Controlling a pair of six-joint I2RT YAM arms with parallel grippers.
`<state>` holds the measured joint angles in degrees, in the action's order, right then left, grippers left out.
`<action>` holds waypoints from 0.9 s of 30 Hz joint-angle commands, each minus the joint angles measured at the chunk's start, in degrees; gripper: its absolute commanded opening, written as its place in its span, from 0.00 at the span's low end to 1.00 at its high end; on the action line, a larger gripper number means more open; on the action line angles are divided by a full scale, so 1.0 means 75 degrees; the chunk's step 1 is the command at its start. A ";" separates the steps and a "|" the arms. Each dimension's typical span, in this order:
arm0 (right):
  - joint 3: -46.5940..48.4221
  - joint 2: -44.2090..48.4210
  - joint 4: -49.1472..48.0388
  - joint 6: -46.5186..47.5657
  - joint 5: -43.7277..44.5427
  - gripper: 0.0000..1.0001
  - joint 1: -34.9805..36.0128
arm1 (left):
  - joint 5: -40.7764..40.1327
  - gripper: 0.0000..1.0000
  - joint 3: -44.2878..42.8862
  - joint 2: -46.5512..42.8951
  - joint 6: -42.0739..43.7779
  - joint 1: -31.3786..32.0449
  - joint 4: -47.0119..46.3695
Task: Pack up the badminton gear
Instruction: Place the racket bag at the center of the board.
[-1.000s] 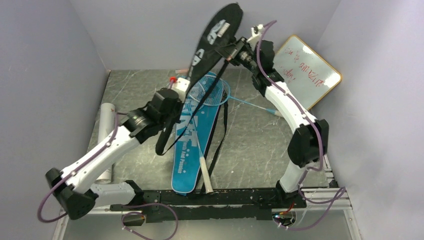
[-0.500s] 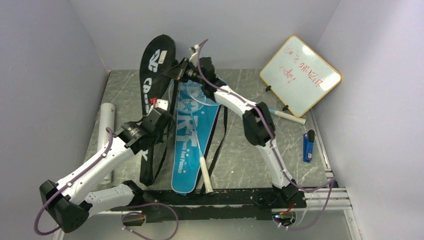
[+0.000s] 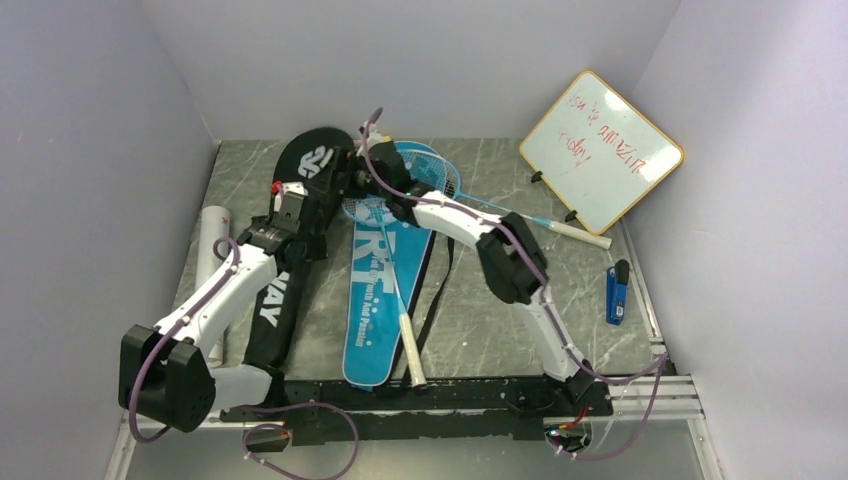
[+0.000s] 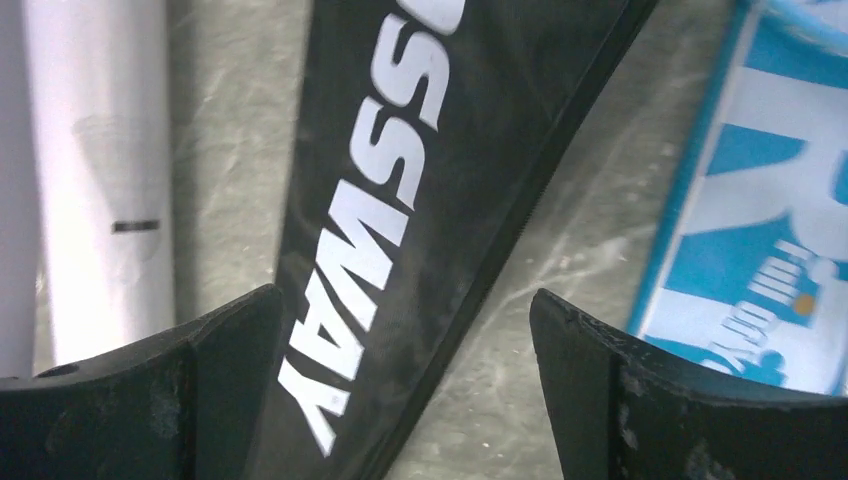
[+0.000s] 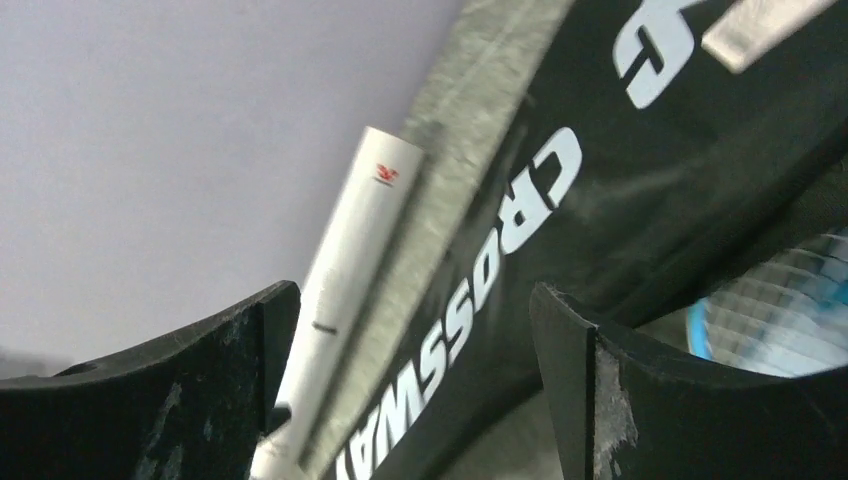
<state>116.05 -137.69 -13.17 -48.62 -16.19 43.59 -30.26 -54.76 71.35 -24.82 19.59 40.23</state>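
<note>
My left hand is wide open and holds nothing. My right hand is wide open too, and it is empty as well.

The long black racket-shaped bag with white letters lies flat on the grey stone-look desk, over on the left side. Its wide round end points to the back wall and its thin end points to me. My left hand hangs over the middle of this bag, and between my two fingers I can see the big white letters. My right hand reaches across to the wide end of the same bag, close by my left hand.

A long white tube lies just beside the black bag, on its left.

The blue racket-shaped bag with white letters lies in the middle of the desk, right next to the black one. A thin racket with a white grip lies along the top of it, grip end near me. A light-blue racket lies slanted, with its round head on the far end of the blue bag and its handle pointing to the right.

An orange-rimmed whiteboard with red writing leans in the far right corner.
</note>
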 commanded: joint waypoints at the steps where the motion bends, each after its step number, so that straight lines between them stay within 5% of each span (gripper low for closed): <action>1: -0.2202 0.2640 -0.0072 0.1717 0.0686 0.88 -0.0416 | 0.1637 0.97 -0.0149 -0.0356 0.1036 0.0012 -0.0991; 7: -0.4399 0.4366 0.0952 0.3034 0.0621 0.82 -0.0738 | 0.2897 0.90 0.0103 -0.1058 0.1383 0.0012 -0.1423; 15: -0.6236 0.5421 0.1848 0.3024 0.0668 0.52 -0.0401 | 0.4348 0.84 0.0625 -0.1135 0.1002 0.0012 -0.1913; 27: -0.6630 0.4452 0.2236 0.3182 0.1952 0.43 0.0707 | 0.5113 0.78 0.1758 -0.0587 -0.0089 0.0034 -0.2789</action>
<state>64.45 -101.49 3.49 -26.13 -7.35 48.14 6.20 -40.86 66.04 -22.72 19.59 23.05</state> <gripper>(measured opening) 0.449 0.776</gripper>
